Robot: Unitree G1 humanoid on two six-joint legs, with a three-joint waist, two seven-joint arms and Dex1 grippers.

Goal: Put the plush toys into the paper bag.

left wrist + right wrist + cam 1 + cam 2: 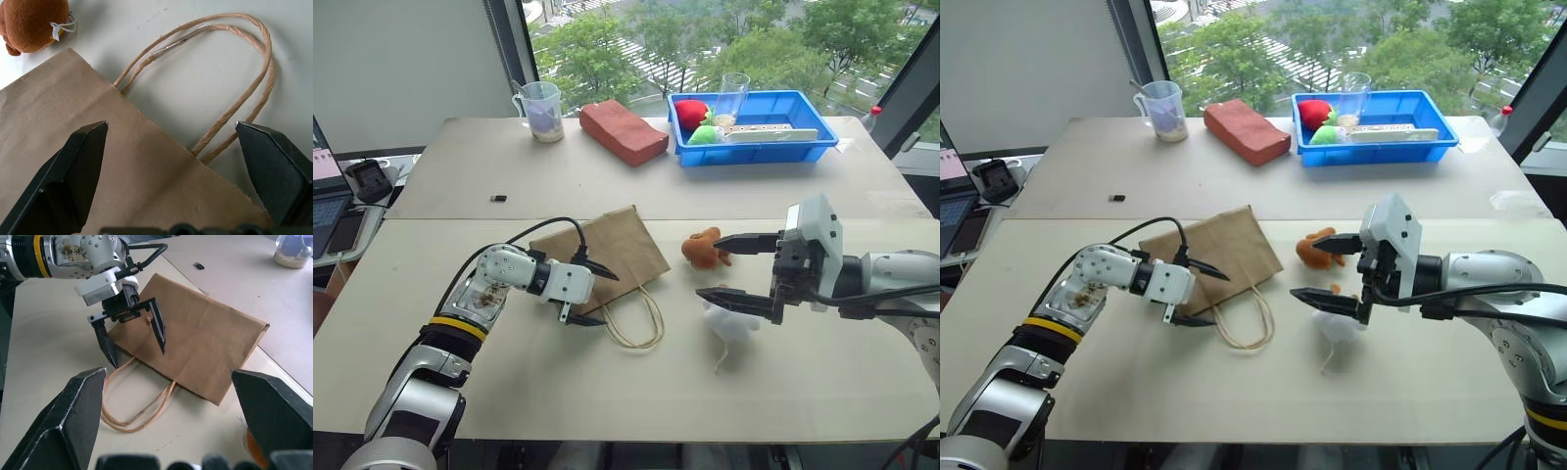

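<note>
Two hands, both spread wide and empty. Left hand [592, 292] hovers at the flat paper bag's [607, 250] mouth edge, by the cord handles [641, 323]. Just right of the bag lies the orange-brown plush toy [703, 249], with the white plush toy [729, 323] nearer, both on the worktop [783, 382]. Right hand [732, 266] hangs over them. Risk: the bag lies collapsed, so a pinch could catch both paper layers, leaving it shut.

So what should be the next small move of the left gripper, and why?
Probably lower the open left gripper onto the mouth edge of the flat brown paper bag and close there. The bag lies flat and shut, its twisted cord handles on the table, so neither the orange-brown plush toy nor the white one can go in.
</note>
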